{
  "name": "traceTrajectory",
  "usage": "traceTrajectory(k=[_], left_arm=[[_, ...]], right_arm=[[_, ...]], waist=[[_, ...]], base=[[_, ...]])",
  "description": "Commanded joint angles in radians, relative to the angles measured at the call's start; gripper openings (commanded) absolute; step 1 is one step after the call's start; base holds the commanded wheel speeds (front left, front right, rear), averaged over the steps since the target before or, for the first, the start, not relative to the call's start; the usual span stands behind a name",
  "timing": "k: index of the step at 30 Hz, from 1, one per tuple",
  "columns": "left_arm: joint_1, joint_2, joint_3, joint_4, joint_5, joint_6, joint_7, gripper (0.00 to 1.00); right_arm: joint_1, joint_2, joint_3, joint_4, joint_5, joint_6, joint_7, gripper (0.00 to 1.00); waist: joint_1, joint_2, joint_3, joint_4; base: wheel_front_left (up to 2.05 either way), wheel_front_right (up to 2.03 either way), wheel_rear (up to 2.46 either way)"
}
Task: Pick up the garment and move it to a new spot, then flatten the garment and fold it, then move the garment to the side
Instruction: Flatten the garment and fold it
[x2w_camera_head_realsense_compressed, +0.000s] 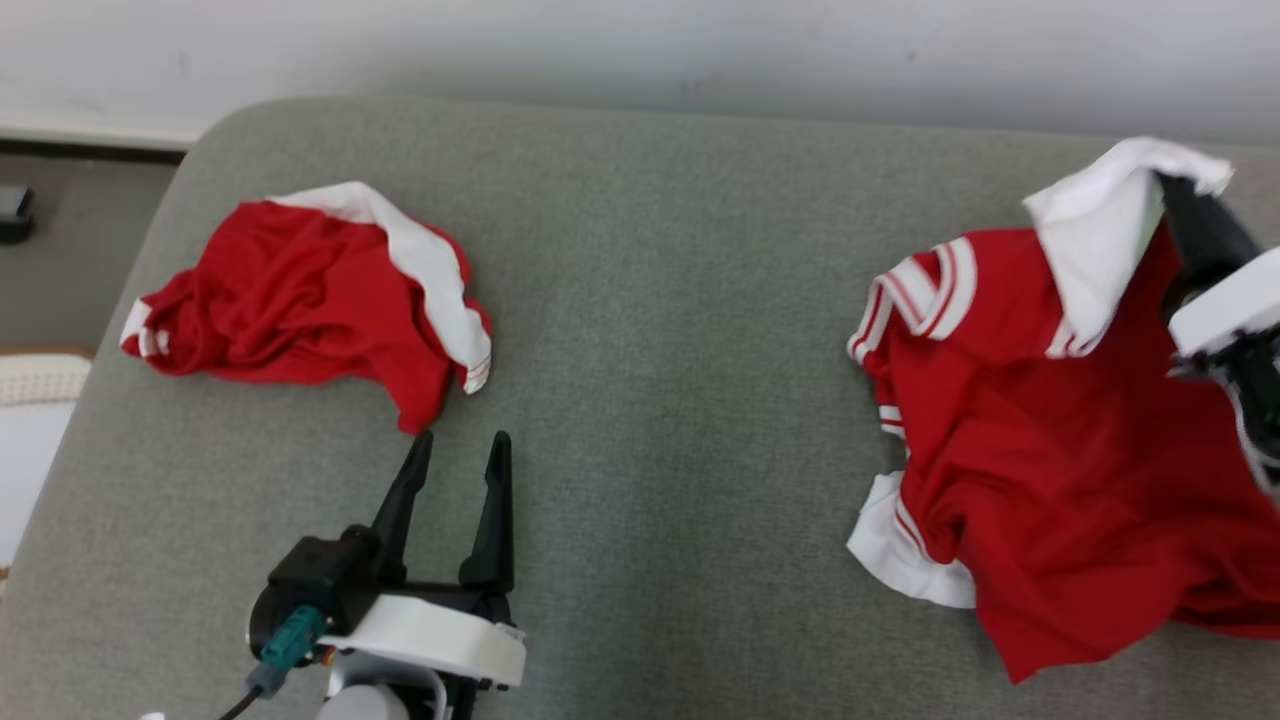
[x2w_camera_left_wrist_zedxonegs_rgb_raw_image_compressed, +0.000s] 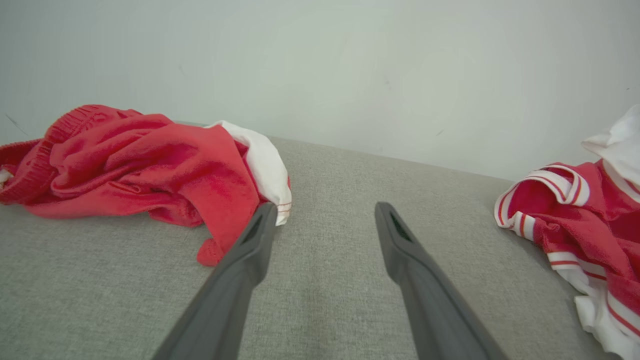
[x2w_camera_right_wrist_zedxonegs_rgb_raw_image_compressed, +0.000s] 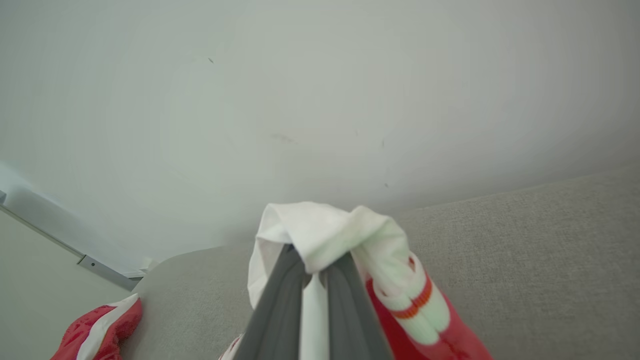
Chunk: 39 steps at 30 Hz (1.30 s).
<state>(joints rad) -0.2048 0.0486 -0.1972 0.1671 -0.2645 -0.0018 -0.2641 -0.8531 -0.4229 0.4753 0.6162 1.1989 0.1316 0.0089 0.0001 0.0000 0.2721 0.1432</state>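
The garment (x2w_camera_head_realsense_compressed: 1050, 430) is a red shirt with white, red-striped trim, bunched at the right of the grey cushion. My right gripper (x2w_camera_head_realsense_compressed: 1168, 190) is shut on its white edge and holds that part raised above the rest. In the right wrist view the white fabric (x2w_camera_right_wrist_zedxonegs_rgb_raw_image_compressed: 320, 230) drapes over the tips of the closed right gripper (x2w_camera_right_wrist_zedxonegs_rgb_raw_image_compressed: 312, 267). My left gripper (x2w_camera_head_realsense_compressed: 462, 445) stands open over bare cushion at the lower left, nothing between its fingers. From the left wrist, the left gripper (x2w_camera_left_wrist_zedxonegs_rgb_raw_image_compressed: 325, 210) points between the two heaps, with the garment (x2w_camera_left_wrist_zedxonegs_rgb_raw_image_compressed: 575, 215) at the right edge.
A second red and white garment (x2w_camera_head_realsense_compressed: 300, 290) lies crumpled at the cushion's left, just beyond my left fingertips (x2w_camera_left_wrist_zedxonegs_rgb_raw_image_compressed: 265, 212). The grey cushion (x2w_camera_head_realsense_compressed: 660, 300) ends at a pale wall behind. Off its left edge is floor with a dark object (x2w_camera_head_realsense_compressed: 15, 212).
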Motion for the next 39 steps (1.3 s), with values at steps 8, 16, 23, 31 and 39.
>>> traceTrajectory(k=[8, 16, 23, 31, 39], left_arm=[[-0.065, 0.004, -0.038, -0.007, -0.022, 0.004, -0.001, 1.00], [-0.083, 0.003, -0.053, 0.000, -0.013, 0.010, 0.000, 1.00], [-0.060, 0.003, -0.041, 0.015, 0.007, 0.001, 0.000, 1.00], [-0.006, 0.004, -0.016, 0.031, 0.027, -0.007, 0.000, 1.00], [0.056, 0.004, 0.025, 0.031, 0.021, -0.001, 0.000, 1.00]], right_arm=[[-0.203, -0.033, -0.044, 0.215, 0.022, -0.002, -0.064, 0.00], [-0.299, -0.015, -0.039, 0.364, 0.026, -0.002, -0.135, 1.00], [-0.228, 0.013, 0.031, 0.288, 0.047, -0.002, -0.139, 1.00], [-0.049, -0.023, 0.164, 0.066, 0.029, -0.002, -0.209, 1.00], [0.175, -0.055, 0.220, -0.024, -0.074, -0.002, -0.271, 1.00]], waist=[[-0.0001, 0.0000, 0.114, 0.086], [-0.0001, 0.0000, 0.125, 0.085], [-0.0001, 0.0000, 0.051, 0.009], [-0.0001, 0.0000, -0.076, -0.115], [-0.0001, 0.0000, -0.184, -0.223]], base=[[0.00, 0.00, 0.00], [0.00, 0.00, 0.00], [0.00, 0.00, 0.00], [0.00, 0.00, 0.00], [0.00, 0.00, 0.00]])
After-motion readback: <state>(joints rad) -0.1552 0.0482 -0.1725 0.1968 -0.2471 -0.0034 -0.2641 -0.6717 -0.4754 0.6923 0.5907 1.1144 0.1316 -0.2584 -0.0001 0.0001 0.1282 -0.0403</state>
